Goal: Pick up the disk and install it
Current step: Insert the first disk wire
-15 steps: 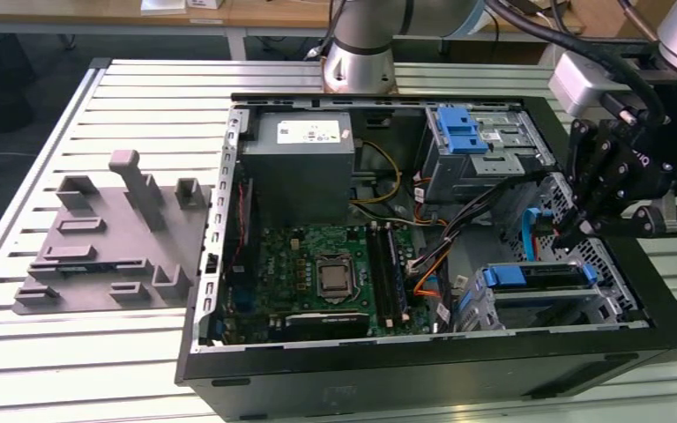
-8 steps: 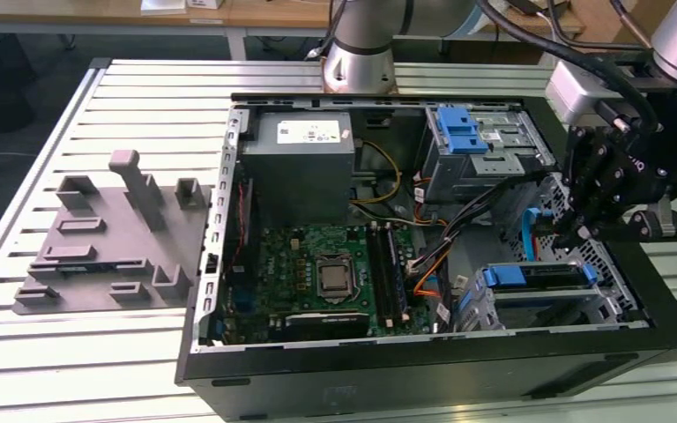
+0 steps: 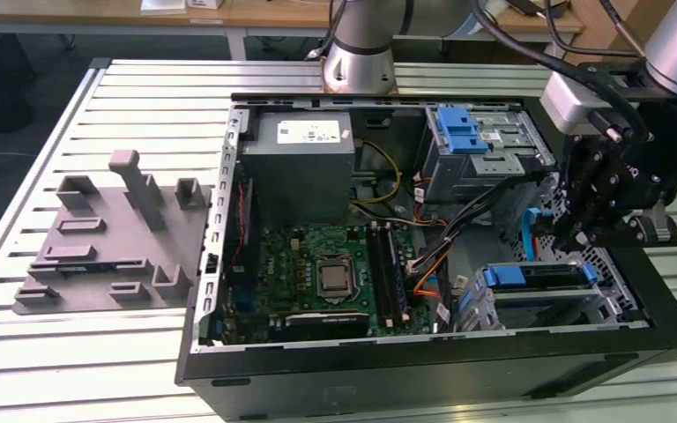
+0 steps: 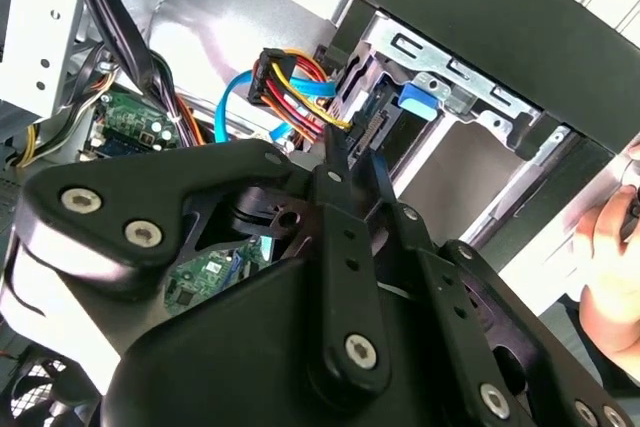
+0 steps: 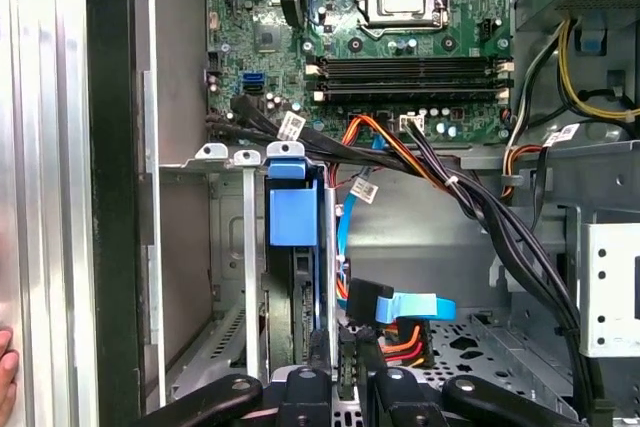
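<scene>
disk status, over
gripper low inside case, beside bay; disk seated in bay; blue cable close by gripper

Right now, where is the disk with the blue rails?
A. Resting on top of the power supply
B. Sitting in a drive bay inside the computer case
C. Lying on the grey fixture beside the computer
B: the disk sits in the metal drive bay of the case, with the gripper just above it.
</scene>
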